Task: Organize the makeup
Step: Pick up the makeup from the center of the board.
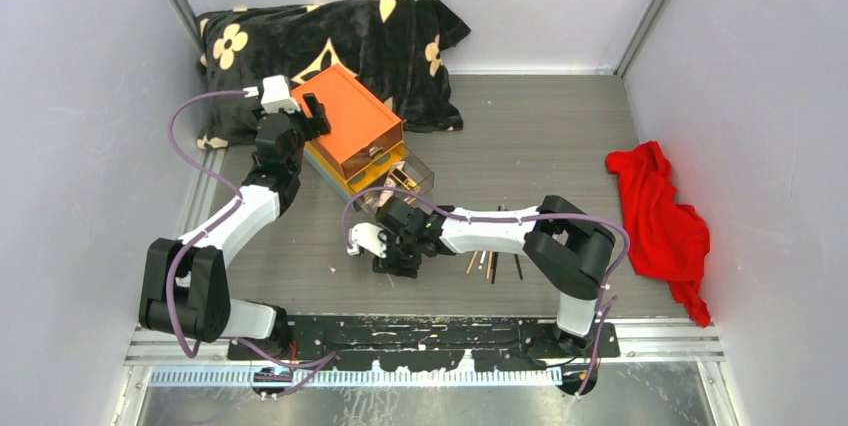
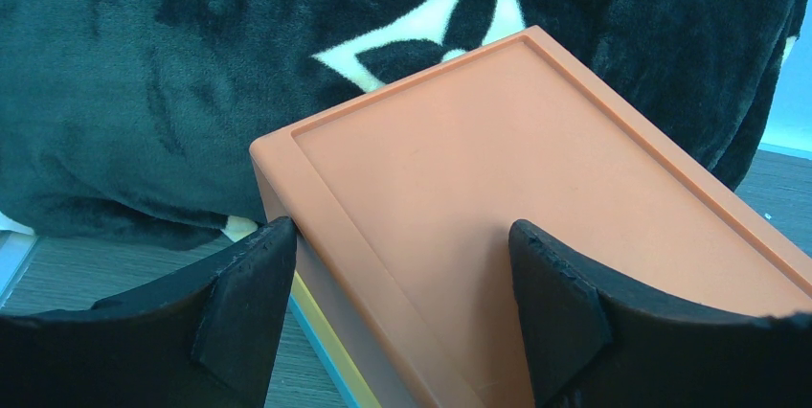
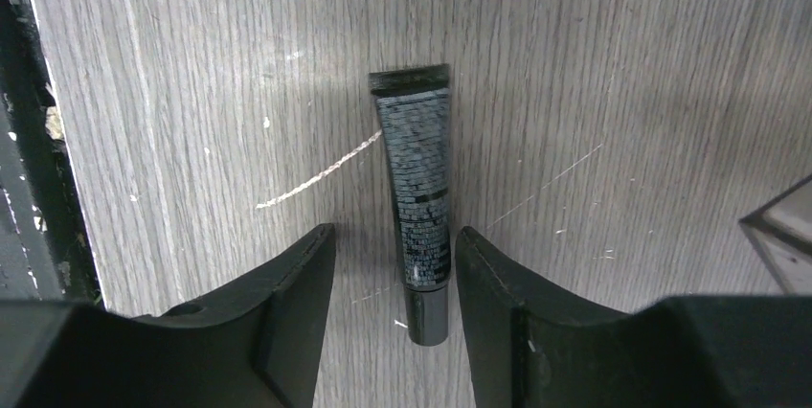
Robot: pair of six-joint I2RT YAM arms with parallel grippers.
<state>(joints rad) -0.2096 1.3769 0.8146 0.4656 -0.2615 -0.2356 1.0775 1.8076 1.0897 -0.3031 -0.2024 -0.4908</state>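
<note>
— Reading the right wrist view, we put the step at the pick-up of the slim black plastic tube (image 3: 417, 188). It lies flat on the grey wood-grain table (image 3: 191, 92), close to the near edge and roughly midway along it, cap end toward the wrist.

— Agreed. The right gripper (image 3: 394, 236) straddles it, fingers (image 3: 287, 303) spread, one on each side of the cap end. We see bare table between the tube and the finger on the view's left, so nothing is pinched.

— And the left gripper (image 2: 399, 236)?

— It sits over a corner of the orange-topped plastic drawer box (image 2: 479, 188), toward the table's far-left corner. Its fingers (image 2: 239, 303) stand apart, one beside the side wall, one over the lid. Whether they press on the box we cannot tell from so close.

— So the next move, we judge, is to close squarely on the tube, lift it clear and carry it to the clear drawer (image 1: 405, 181) standing open at the box's front.

— A thin round tube may roll or twist, so we'd want the grip centred. The thin brushes (image 1: 490, 264) beside the right arm are yet to be sorted.
</note>
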